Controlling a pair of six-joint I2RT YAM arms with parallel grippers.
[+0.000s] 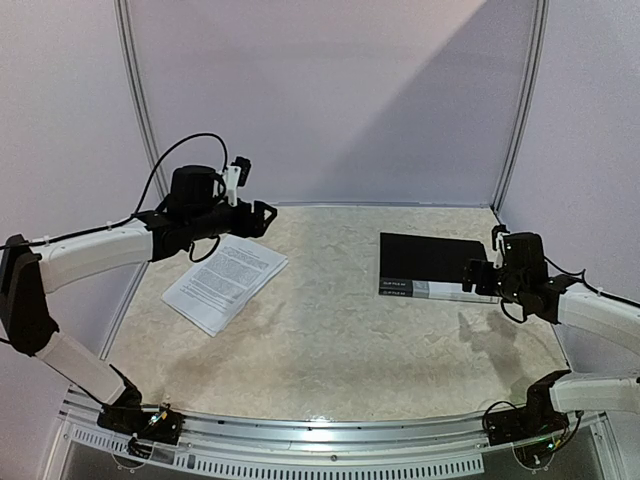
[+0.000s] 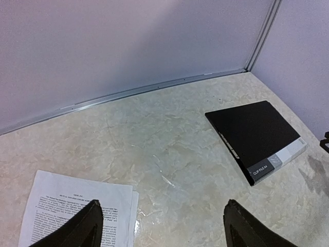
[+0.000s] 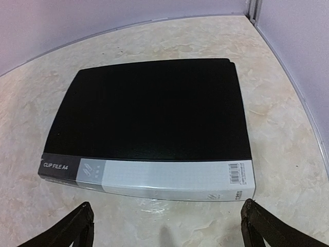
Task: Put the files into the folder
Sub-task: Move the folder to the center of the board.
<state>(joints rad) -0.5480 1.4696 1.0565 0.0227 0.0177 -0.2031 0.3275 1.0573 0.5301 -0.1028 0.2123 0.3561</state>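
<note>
The files [image 1: 224, 281], a thin stack of white printed sheets, lie on the table at the left; their top corner shows in the left wrist view [image 2: 77, 211]. The folder [image 1: 428, 264] lies closed and flat at the right, black with a white labelled spine strip along its near edge [image 3: 149, 121]; it also shows in the left wrist view [image 2: 257, 136]. My left gripper [image 1: 268, 217] is open and empty, raised above the far edge of the files [image 2: 162, 226]. My right gripper [image 1: 478, 277] is open and empty, just off the folder's spine edge [image 3: 167, 226].
The marbled tabletop [image 1: 330, 340] is bounded by pale back and side walls with a metal rail [image 2: 154, 90] at the base. The table's front edge with both arm bases runs along the bottom of the top view.
</note>
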